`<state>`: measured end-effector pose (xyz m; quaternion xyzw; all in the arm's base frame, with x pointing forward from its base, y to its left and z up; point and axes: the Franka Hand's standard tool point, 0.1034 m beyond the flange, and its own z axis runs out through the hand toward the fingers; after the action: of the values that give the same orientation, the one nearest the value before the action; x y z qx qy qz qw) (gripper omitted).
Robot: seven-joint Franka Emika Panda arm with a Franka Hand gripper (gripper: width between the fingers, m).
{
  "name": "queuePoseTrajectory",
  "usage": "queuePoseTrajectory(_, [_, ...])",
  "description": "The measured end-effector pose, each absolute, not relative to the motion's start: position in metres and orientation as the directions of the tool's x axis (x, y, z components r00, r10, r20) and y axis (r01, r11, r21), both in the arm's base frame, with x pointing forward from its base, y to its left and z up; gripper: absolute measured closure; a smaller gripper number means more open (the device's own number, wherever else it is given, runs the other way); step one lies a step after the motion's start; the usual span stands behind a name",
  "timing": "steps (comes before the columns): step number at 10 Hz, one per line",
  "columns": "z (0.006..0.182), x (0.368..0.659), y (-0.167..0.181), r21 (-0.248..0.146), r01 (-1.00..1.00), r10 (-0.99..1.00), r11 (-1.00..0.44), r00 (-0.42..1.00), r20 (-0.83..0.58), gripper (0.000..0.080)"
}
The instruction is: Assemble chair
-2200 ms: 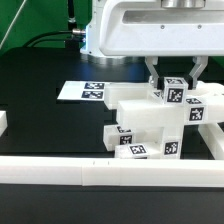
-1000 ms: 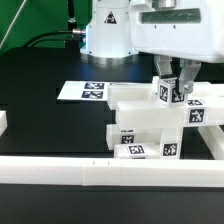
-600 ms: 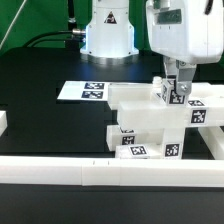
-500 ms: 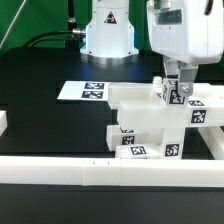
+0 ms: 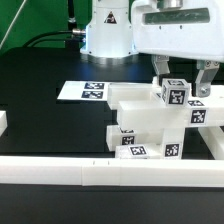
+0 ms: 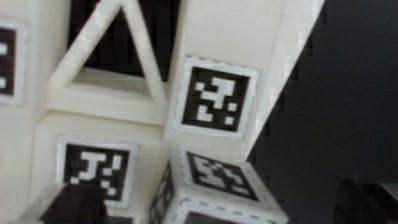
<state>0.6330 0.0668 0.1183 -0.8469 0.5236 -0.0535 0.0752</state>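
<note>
The post [image 5: 173, 95] was released: the gripper [image 5: 181, 79] was opened wide, fingers apart on either side. The chair [image 5: 140, 118] was left standing behind the front rail [image 5: 60, 170], the post apparently seated.

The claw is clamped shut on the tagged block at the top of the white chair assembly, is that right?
Not quite. The claw is open, not clamped shut: its jaws stand apart on either side of the tagged block at the top of the white chair assembly. The exterior view shows it.
</note>
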Motion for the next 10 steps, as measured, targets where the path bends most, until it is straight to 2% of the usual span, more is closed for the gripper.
queuePoseTrajectory(2, [0.1183,0.6330,0.0664,-0.179,-0.811,-0.828,-0.557,0.560,0.037,0.0151])
queuePoseTrajectory(4, [0.1191,0.6332,0.0615,-0.150,-0.635,-0.649,-0.758,0.757,0.079,0.0151])
queuePoseTrajectory(7, [0.1174,0.6332,0.0604,-0.114,-0.413,-0.425,-0.904,0.898,0.117,0.0151])
queuePoseTrajectory(10, [0.1156,0.6326,0.0592,-0.067,-0.185,-0.192,-0.981,0.971,0.139,0.0151])
